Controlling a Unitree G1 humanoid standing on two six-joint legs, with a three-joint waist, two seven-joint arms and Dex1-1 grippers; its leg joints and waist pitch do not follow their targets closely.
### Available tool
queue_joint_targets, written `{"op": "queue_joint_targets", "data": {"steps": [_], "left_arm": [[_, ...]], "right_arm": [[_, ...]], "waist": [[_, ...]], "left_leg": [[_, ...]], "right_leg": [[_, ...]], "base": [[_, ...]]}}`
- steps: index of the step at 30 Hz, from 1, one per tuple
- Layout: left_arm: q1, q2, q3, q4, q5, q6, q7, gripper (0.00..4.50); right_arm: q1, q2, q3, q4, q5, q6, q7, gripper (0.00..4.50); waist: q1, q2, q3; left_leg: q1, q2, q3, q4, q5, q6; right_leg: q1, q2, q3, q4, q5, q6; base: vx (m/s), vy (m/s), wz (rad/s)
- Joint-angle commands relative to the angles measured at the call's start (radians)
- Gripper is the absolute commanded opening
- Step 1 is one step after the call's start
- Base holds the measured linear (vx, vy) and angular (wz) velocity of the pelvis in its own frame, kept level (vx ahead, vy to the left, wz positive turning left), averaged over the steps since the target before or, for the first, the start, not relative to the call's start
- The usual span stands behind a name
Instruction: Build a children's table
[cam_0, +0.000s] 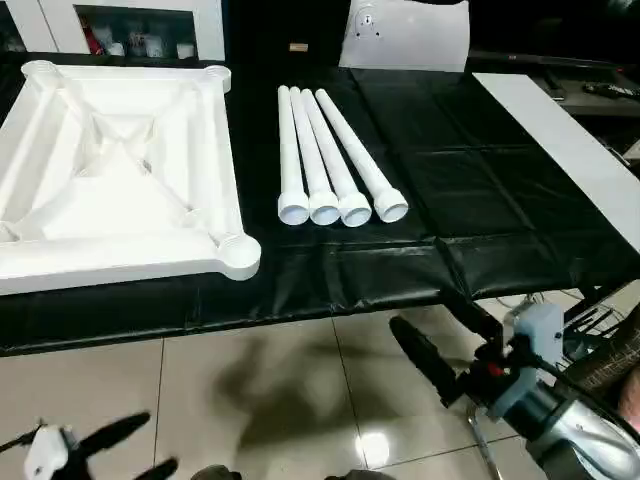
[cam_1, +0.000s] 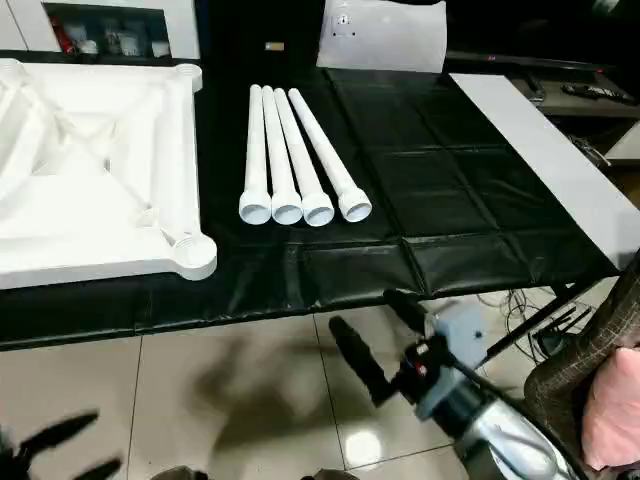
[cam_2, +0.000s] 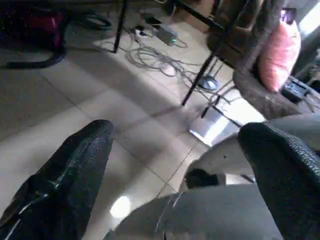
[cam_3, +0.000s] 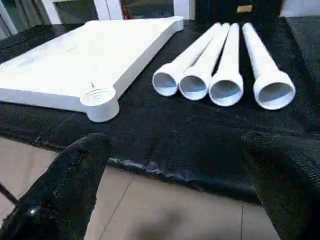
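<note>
I see the white table top (cam_0: 120, 170) upside down at upper left on the black cover (cam_0: 480, 190), ribbed underside and round corner sockets exposed. Four tapered white legs (cam_0: 335, 160) lie side by side at upper centre, open ends toward me. Right gripper (cam_0: 445, 335) at lower right and left gripper (cam_0: 135, 450) at lower left both stand spread wide, empty.

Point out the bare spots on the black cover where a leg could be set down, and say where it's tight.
The widest bare patch of the black cover lies between the four legs and the flat white board along its right side. A bare strip also runs along the near edge. It is tight between the tabletop and the legs, which lie side by side.
</note>
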Motion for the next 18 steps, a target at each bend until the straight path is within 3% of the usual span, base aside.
{"op": "queue_joint_targets", "data": {"steps": [1,2,3,4,5,6,7,8,9,11,12,13,15,16,17,18], "left_arm": [[-0.015,0.009,0.014,0.029,-0.024,-0.018,-0.059,4.47],[-0.023,0.011,0.018,0.044,-0.029,-0.027,-0.077,4.47],[-0.035,0.012,0.022,0.064,-0.038,-0.029,-0.106,4.47],[-0.051,0.015,0.027,0.097,-0.050,-0.045,-0.151,4.47],[-0.059,0.023,0.021,0.125,-0.072,-0.054,-0.188,4.47],[-0.063,0.030,0.017,0.142,-0.087,-0.059,-0.212,4.47],[-0.060,0.047,0.005,0.158,-0.111,-0.069,-0.226,4.47],[-0.060,0.047,0.005,0.158,-0.111,-0.069,-0.226,4.47],[-0.057,0.062,0.000,0.168,-0.125,-0.073,-0.226,4.47],[0.018,0.022,-0.042,-0.264,-0.120,0.086,-0.069,4.47],[0.043,0.002,-0.061,-0.426,-0.110,0.143,-0.004,4.47],[0.041,-0.011,-0.064,-0.520,-0.093,0.168,0.054,4.47],[0.030,-0.012,-0.056,-0.509,-0.089,0.158,0.056,4.47],[-0.028,-0.019,-0.042,-0.494,-0.050,0.148,0.110,4.47],[-0.028,-0.019,-0.042,-0.494,-0.050,0.148,0.110,4.47],[-0.116,-0.054,-0.118,-0.657,-0.004,0.283,0.260,4.47]], "right_arm": [[-0.024,0.008,-0.015,-0.002,0.007,0.028,-0.021,4.50],[-0.032,0.012,-0.015,-0.005,0.009,0.036,-0.026,4.50],[-0.045,0.018,-0.015,-0.010,0.022,0.045,-0.031,4.50],[-0.057,0.023,-0.014,-0.016,0.028,0.052,-0.040,4.50],[-0.063,0.027,-0.011,-0.022,0.032,0.056,-0.045,4.50],[-0.067,0.029,-0.008,-0.026,0.034,0.058,-0.048,4.50],[-0.068,0.030,-0.005,-0.031,0.029,0.058,-0.051,4.50],[-0.068,0.030,-0.005,-0.031,0.029,0.058,-0.051,4.50],[-0.069,0.031,-0.007,-0.034,0.028,0.058,-0.054,4.50],[-0.079,0.042,-0.017,-0.035,0.019,0.059,-0.065,4.50],[-0.083,0.045,-0.018,-0.033,0.013,0.058,-0.068,4.50],[-0.096,0.049,-0.019,-0.026,0.008,0.059,-0.074,4.50],[-0.101,0.051,-0.018,-0.024,0.006,0.060,-0.077,4.50],[-0.124,0.055,-0.016,-0.017,0.000,0.064,-0.090,4.50],[-0.124,0.055,-0.016,-0.017,0.000,0.064,-0.090,4.50],[-0.133,0.056,-0.014,-0.014,-0.004,0.065,-0.096,4.50]], "waist": [[0.005,0.034,-0.031],[0.006,0.039,-0.030],[0.007,0.036,-0.032],[0.011,0.049,-0.031],[0.011,0.043,-0.027],[0.015,0.051,-0.030],[0.022,0.064,-0.037],[0.022,0.064,-0.037],[0.020,0.055,-0.040],[0.021,0.061,-0.045],[0.021,0.066,-0.046],[0.027,0.072,-0.043],[0.032,0.067,-0.040],[0.036,0.070,-0.048],[0.035,0.068,-0.050],[0.037,0.072,-0.056]], "left_leg": [[0.025,0.095,-0.051,-0.092,-0.240,-0.004],[0.025,0.093,-0.052,-0.093,-0.247,-0.010],[0.027,0.095,-0.052,-0.094,-0.259,-0.022],[0.029,0.095,-0.051,-0.094,-0.283,-0.034],[0.031,0.093,-0.050,-0.096,-0.300,-0.038],[0.040,0.092,-0.050,-0.096,-0.341,-0.056],[0.043,0.092,-0.055,-0.095,-0.357,-0.066],[0.043,0.092,-0.055,-0.095,-0.357,-0.066],[0.041,0.093,-0.052,-0.094,-0.343,-0.061],[0.033,0.104,-0.053,-0.096,-0.319,-0.057],[0.031,0.111,-0.049,-0.097,-0.320,-0.054],[0.036,0.106,-0.043,-0.092,-0.330,-0.053],[0.034,0.094,-0.040,-0.083,-0.320,-0.047],[0.029,0.082,-0.042,-0.078,-0.271,-0.039],[0.025,0.082,-0.045,-0.078,-0.264,-0.038],[0.028,0.082,-0.047,-0.075,-0.251,-0.039]], "right_leg": [[0.009,-0.110,0.080,-0.074,-0.036,-0.200],[0.008,-0.109,0.082,-0.076,-0.059,-0.199],[0.007,-0.110,0.083,-0.076,-0.084,-0.194],[0.005,-0.111,0.086,-0.077,-0.110,-0.192],[0.002,-0.109,0.086,-0.085,-0.143,-0.185],[-0.002,-0.110,0.089,-0.091,-0.200,-0.178],[0.001,-0.114,0.091,-0.088,-0.207,-0.179],[0.001,-0.114,0.091,-0.088,-0.207,-0.179],[0.003,-0.108,0.090,-0.084,-0.163,-0.188],[0.014,-0.112,0.087,-0.068,-0.085,-0.221],[0.018,-0.110,0.083,-0.064,-0.049,-0.250],[0.013,-0.107,0.082,-0.072,-0.072,-0.263],[0.011,-0.107,0.087,-0.080,-0.123,-0.249],[0.017,-0.100,0.088,-0.081,-0.163,-0.194],[0.020,-0.100,0.088,-0.080,-0.170,-0.180],[0.020,-0.103,0.088,-0.080,-0.184,-0.164]], "base": [[0.000,0.000,0.00],[0.000,0.000,0.00],[0.000,0.000,0.00],[0.000,0.000,0.00],[0.000,0.000,0.00],[0.000,0.000,0.00],[0.000,0.000,0.00],[0.000,0.000,0.00],[0.000,0.000,0.00],[0.000,0.000,0.00],[0.000,0.000,0.00],[0.000,0.000,0.00],[0.000,0.000,0.00],[0.000,0.000,0.00],[0.000,0.000,0.00],[0.000,0.000,0.00]]}}
